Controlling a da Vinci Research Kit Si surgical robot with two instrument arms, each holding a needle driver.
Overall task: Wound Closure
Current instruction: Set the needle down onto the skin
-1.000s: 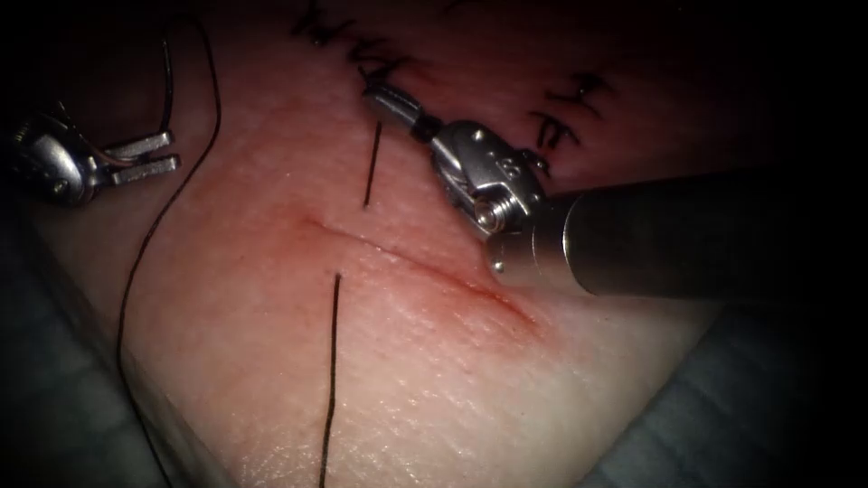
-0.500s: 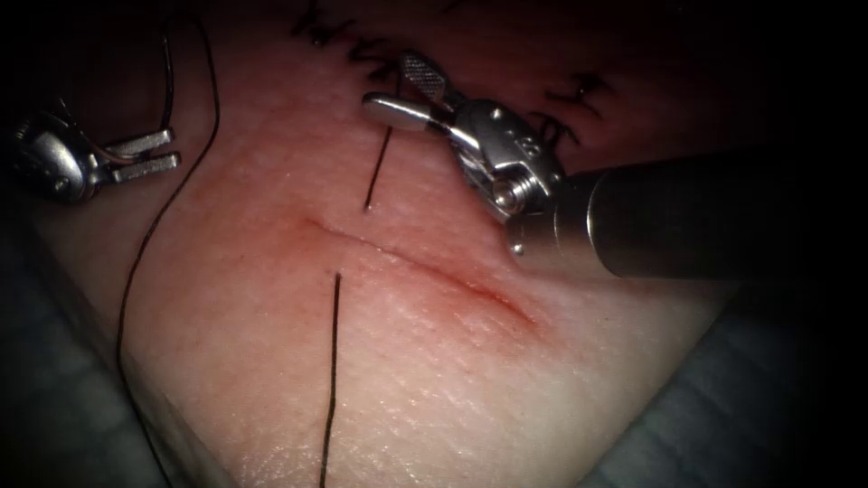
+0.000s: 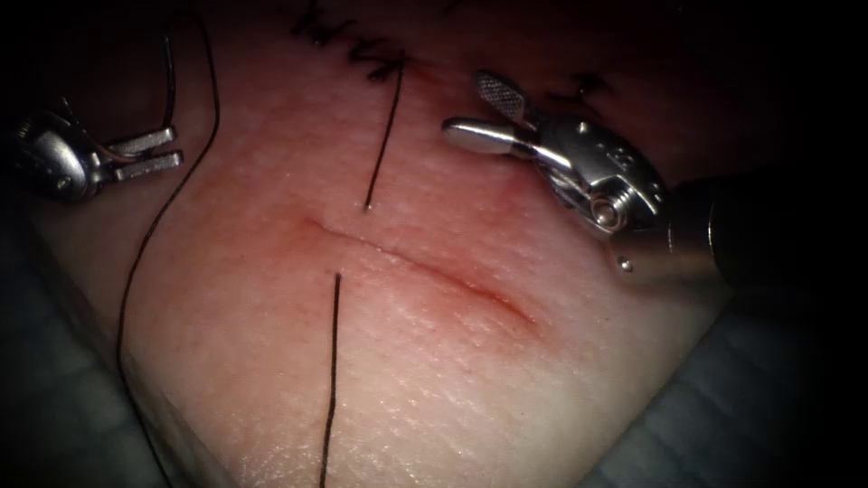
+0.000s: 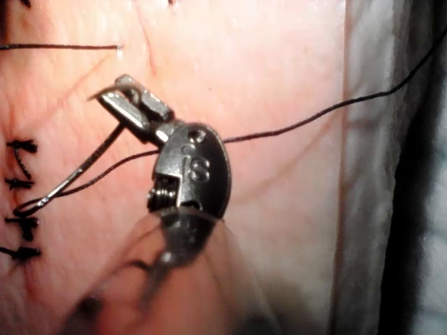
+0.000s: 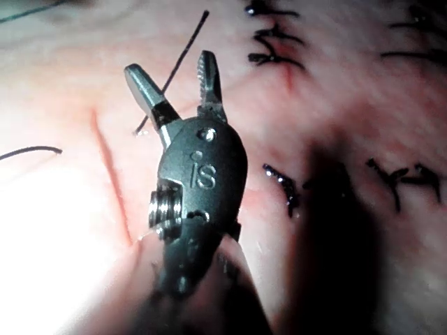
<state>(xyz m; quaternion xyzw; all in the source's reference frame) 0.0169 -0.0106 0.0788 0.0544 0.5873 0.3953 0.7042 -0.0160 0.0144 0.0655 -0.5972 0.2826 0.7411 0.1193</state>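
Left fingers gripping needle near its tip, right fingers parted, empty, beside thread

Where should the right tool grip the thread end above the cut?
Likely the free upper part of the thread end, clear of where it leaves the tissue, coming from the right: it lies straight there, and the empty right tool sits open beside it. The left tool holds the needle near one end, outside the tissue.
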